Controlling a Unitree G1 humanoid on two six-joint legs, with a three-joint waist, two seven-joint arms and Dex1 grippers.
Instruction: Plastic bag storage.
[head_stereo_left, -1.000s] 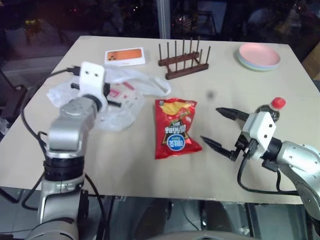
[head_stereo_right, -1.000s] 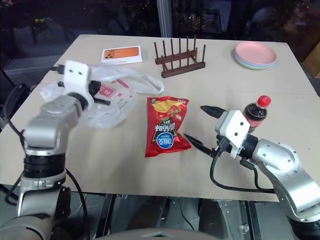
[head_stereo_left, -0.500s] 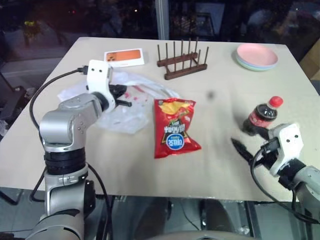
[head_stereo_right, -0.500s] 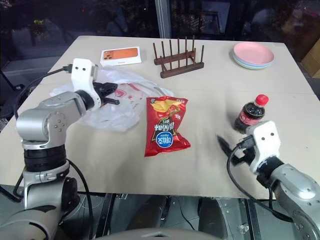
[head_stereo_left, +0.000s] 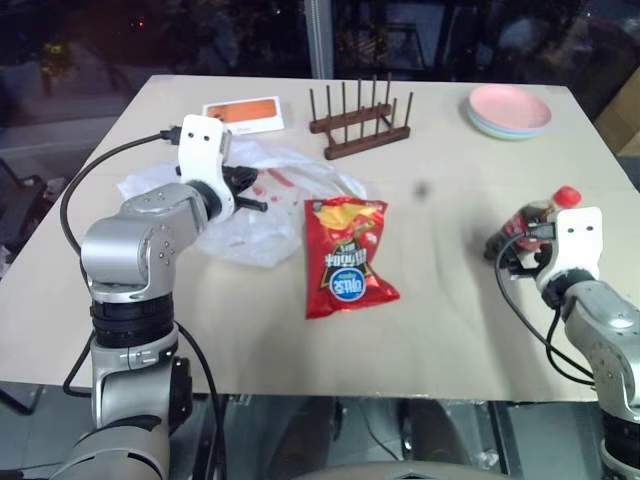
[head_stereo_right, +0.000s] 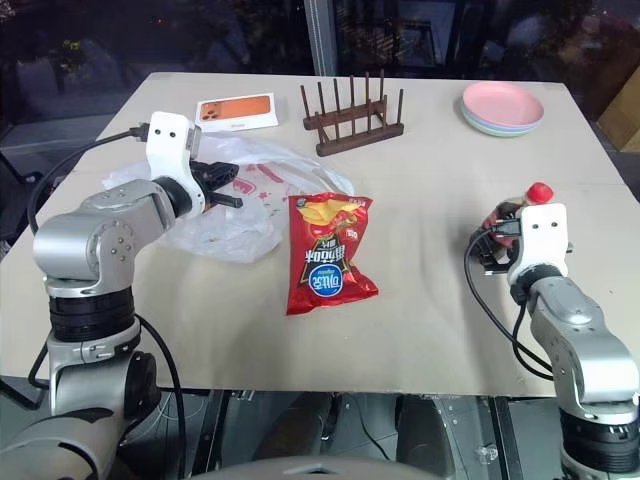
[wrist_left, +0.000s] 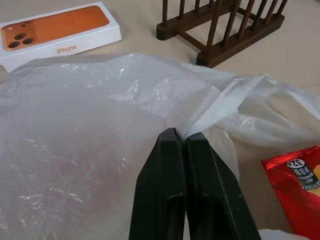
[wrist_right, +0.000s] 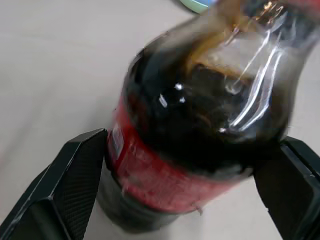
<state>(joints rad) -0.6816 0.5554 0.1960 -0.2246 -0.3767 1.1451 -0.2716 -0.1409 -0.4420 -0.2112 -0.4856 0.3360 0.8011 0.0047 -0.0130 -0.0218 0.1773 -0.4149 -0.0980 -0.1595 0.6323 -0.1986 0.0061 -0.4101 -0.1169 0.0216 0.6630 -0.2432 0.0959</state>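
Your left pincer (wrist_left: 181, 137) is closed on a fold of the plastic bag (head_stereo_left: 262, 195), pinching the twisted strip of film where a handle gathers; in the left wrist view the two black fingers (wrist_left: 161, 185) press together with the film caught between their tips. The bag lies crumpled on the left part of the counter (head_stereo_left: 440, 300), spread between the iPhone box (head_stereo_left: 243, 113) behind it and the red chip packet (head_stereo_left: 346, 256) just beside it on the right.

Your right pincer (wrist_right: 175, 175) stands wide open around the cola bottle (head_stereo_right: 515, 215), one finger on each side of the red label. The left finger (wrist_right: 75, 175) sits right against the label; the other is just beside the bottle, and you cannot tell from the right wrist view whether it touches. The bottle looks tilted in that view, with dark liquid against its wall.

Farther back on the counter stand the wooden rack (head_stereo_left: 362, 124) and, toward the far right corner, the stacked plates (head_stereo_left: 510, 108), pink on top.
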